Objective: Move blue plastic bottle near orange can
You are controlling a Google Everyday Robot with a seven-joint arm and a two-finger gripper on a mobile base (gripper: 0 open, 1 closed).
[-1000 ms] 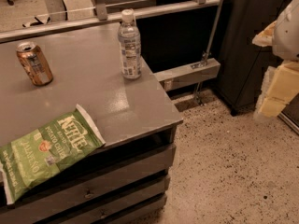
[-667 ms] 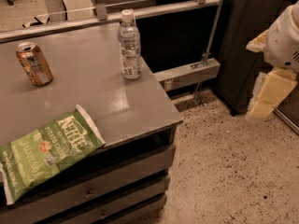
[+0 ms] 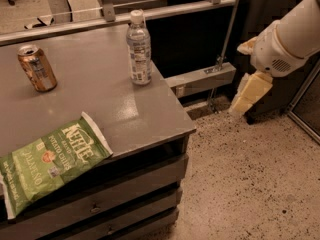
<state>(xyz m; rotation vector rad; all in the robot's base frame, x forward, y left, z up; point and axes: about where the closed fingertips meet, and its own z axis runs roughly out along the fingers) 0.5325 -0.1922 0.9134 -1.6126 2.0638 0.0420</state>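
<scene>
The blue plastic bottle (image 3: 139,48) stands upright near the table's back right edge, clear with a white cap and a pale label. The orange can (image 3: 37,68) stands upright at the back left of the table, well to the left of the bottle. My gripper (image 3: 246,74) hangs in the air to the right of the table, off its edge and well away from the bottle. Its pale fingers (image 3: 251,91) are spread apart and hold nothing.
A green Kettle chip bag (image 3: 50,161) lies flat at the table's front left. The grey table (image 3: 125,114) has drawers below. A metal rail (image 3: 165,11) runs behind it. A dark cabinet (image 3: 280,89) stands behind my arm, over speckled floor.
My arm and gripper have moved left, closer to the table's right side. The bottle, can and chip bag have not moved.
</scene>
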